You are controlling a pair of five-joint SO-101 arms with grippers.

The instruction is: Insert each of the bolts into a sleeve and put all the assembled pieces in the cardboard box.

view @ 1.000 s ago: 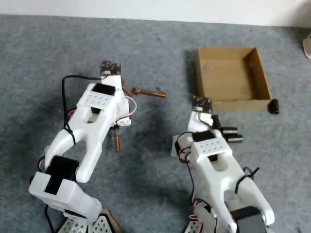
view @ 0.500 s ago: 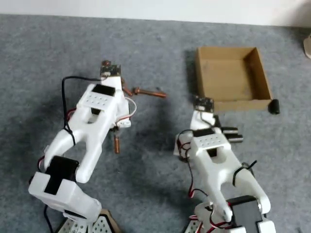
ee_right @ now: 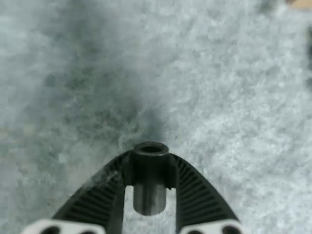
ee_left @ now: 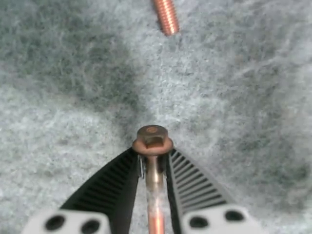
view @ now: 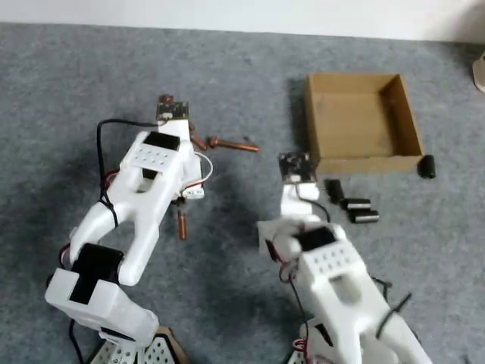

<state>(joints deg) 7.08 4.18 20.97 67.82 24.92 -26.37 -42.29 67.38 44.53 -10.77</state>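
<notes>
Left jaws: closed narrow on a copper bolt [ee_left: 153, 146]. Shank pinched between the ribbed pads [ee_left: 122, 175], flanged hex head just past the tips, grey table [ee_left: 58, 73] behind. Threaded tip of a further bolt [ee_left: 165, 17] lying on the table beyond the head; which of the loose bolts, not determinable.

Right jaws: closed on a black sleeve [ee_right: 150, 185], open bore facing away from the wrist.

High view: one loose bolt [view: 233, 144] flat on the table between the left arm's wrist and the cardboard box [view: 367, 164]. The held bolt [view: 182, 222] just beside the left arm's forearm. Three loose sleeves [view: 355, 204] grouped near the box's front wall, beside the right arm's wrist. Fourth sleeve [view: 427, 167] just beside the box's front corner, on the side away from the left arm.
</notes>
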